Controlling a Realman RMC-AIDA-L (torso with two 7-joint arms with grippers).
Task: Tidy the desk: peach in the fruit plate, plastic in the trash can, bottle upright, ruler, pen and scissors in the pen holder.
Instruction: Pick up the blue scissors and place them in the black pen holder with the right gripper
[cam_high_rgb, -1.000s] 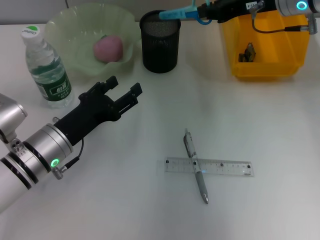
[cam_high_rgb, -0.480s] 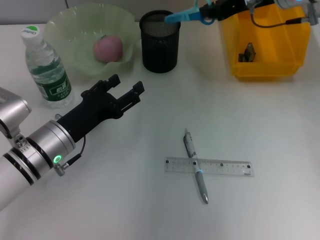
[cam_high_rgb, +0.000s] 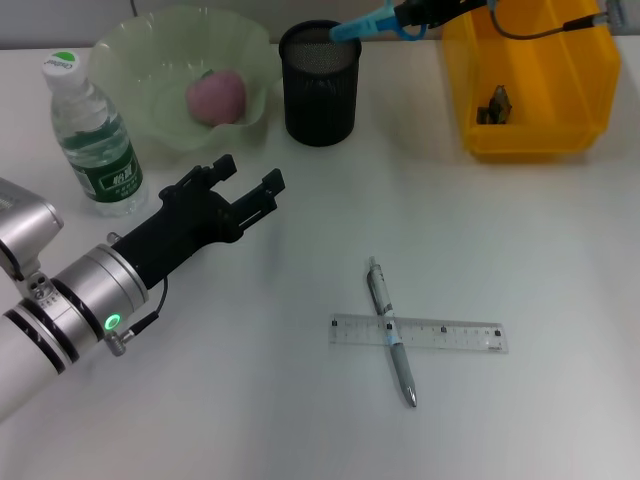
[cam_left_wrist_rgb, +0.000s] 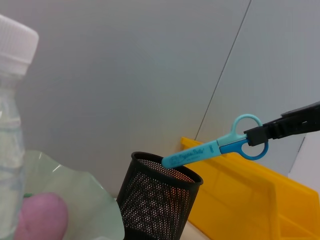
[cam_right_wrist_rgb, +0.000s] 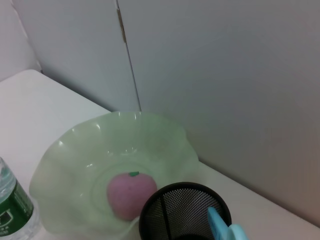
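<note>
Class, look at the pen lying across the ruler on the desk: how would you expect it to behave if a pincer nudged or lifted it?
The pen looks slim and round-bodied, so a sideways nudge would probably roll it. It lies crossed over the flat clear ruler, so a push may drag the ruler along. It seems rigid and light, likely easy to lift, though a smooth barrel could slip.

Left arm reaching in from 8 o'clock, left gripper (cam_high_rgb: 243, 181) hovering low with fingers spread apart, pointing toward 2 o'clock, right gripper (cam_high_rgb: 432, 12) at 1 o'clock (mostly cut off by the head view's edge), clamped on the scissors (cam_high_rgb: 372, 22), arm extending toward 9 o'clock.
</note>
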